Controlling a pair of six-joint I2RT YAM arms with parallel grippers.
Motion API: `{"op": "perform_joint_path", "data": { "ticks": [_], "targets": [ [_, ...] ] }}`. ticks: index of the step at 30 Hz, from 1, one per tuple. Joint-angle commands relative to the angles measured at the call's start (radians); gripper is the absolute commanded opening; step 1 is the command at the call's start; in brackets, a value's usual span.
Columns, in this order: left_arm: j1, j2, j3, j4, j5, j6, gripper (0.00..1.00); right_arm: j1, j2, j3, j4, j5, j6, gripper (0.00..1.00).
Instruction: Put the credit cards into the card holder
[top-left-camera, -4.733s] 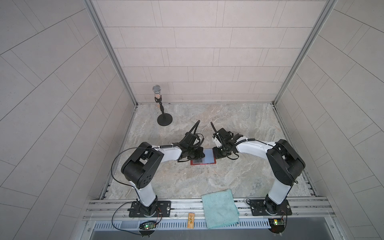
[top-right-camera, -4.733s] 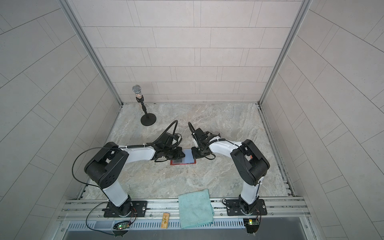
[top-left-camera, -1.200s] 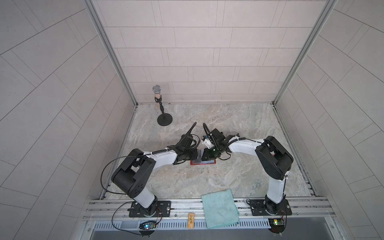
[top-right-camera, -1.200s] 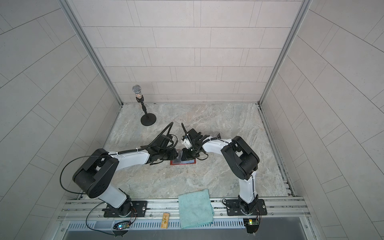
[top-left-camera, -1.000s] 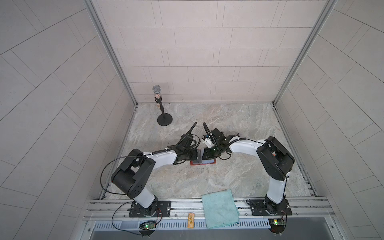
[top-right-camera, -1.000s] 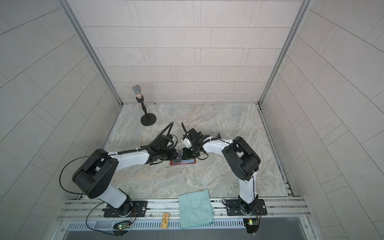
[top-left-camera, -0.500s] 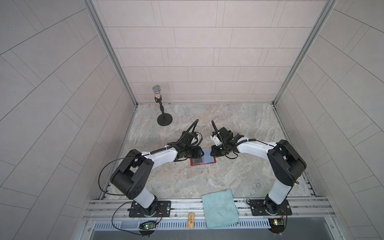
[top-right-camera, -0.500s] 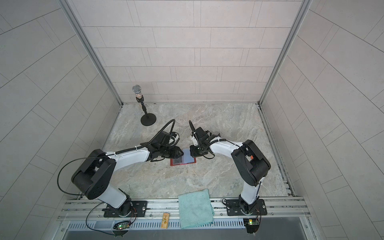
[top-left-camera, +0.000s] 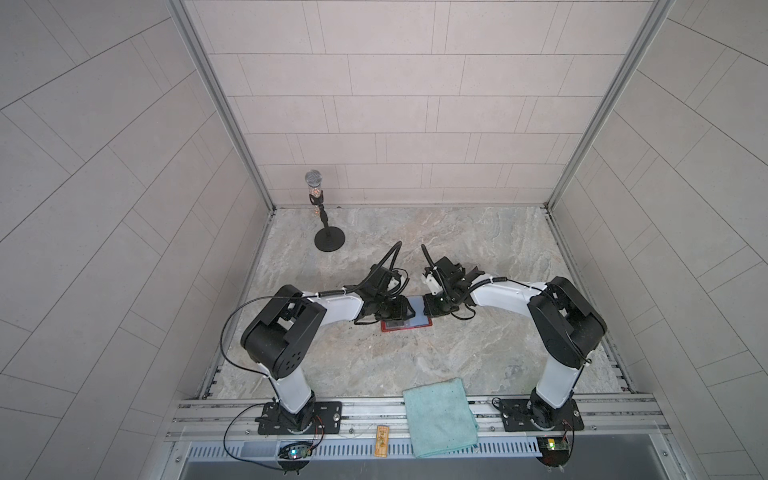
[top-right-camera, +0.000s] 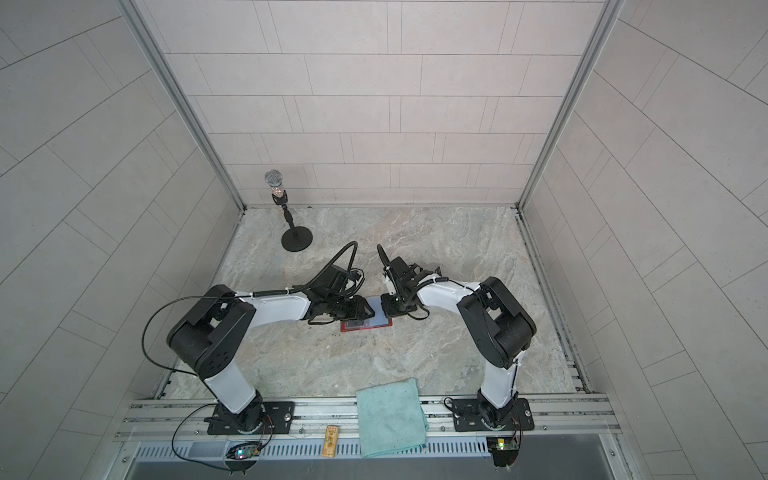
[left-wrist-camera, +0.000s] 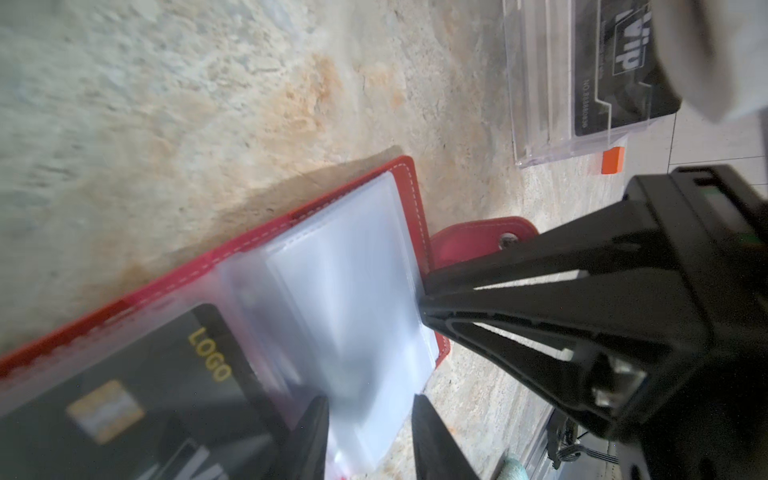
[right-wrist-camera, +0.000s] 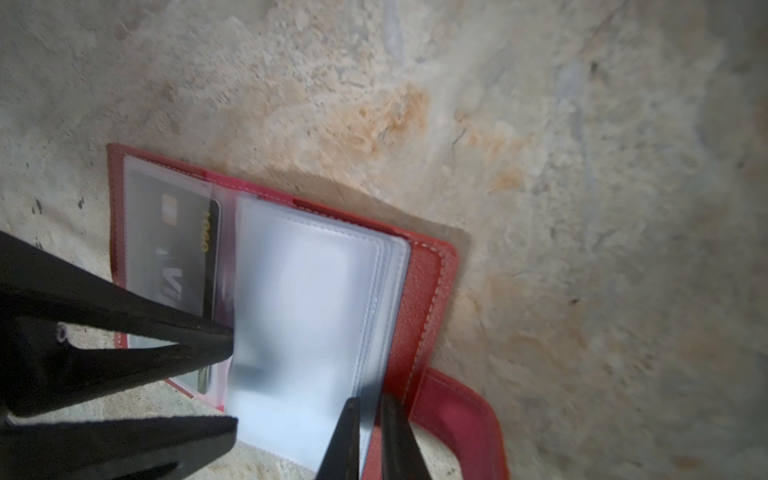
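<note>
Left hand (right-wrist-camera: 232, 382): fingers spread either side of the clear plastic sleeves (right-wrist-camera: 299, 316) at their 9 o'clock edge, clamping nothing. The red leather-look book-style card holder (top-left-camera: 415, 324) lies open at the centre of the surface. One black credit card (right-wrist-camera: 183, 257) with gold lettering sits sleeved in its 9 o'clock leaf. Right hand (left-wrist-camera: 422, 301): over the holder's middle a second ago, it now pinches the sleeves' 3 o'clock edge. A blank page is exposed, judged ready for another card. Marbled stone-look surface (top-left-camera: 478, 365); microphone stand (top-left-camera: 329, 240) at 11 o'clock; teal cloth (top-left-camera: 438, 415) at 6 o'clock; pale tiled walls.
</note>
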Motion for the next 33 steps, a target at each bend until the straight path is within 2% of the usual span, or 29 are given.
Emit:
{"op": "perform_joint_path", "data": {
  "ticks": [1,15,21,28,33],
  "targets": [
    [-0.007,0.021,0.020,0.036,0.041,-0.010,0.36,0.005,0.032,-0.009,-0.031,0.009,-0.013,0.14],
    [-0.016,0.064,0.025,0.076,0.066,-0.035,0.33,0.008,0.030,-0.007,-0.027,0.003,-0.008,0.13],
    [-0.017,0.065,0.018,0.098,0.061,-0.054,0.23,0.008,0.030,-0.008,-0.028,0.007,-0.009,0.13],
    [-0.015,0.005,0.006,0.051,-0.022,-0.033,0.10,0.008,0.028,-0.003,-0.055,0.054,-0.014,0.12],
    [-0.016,-0.024,-0.006,0.025,-0.062,-0.020,0.08,0.008,0.033,-0.001,-0.065,0.060,-0.019,0.10]
  ]
}}
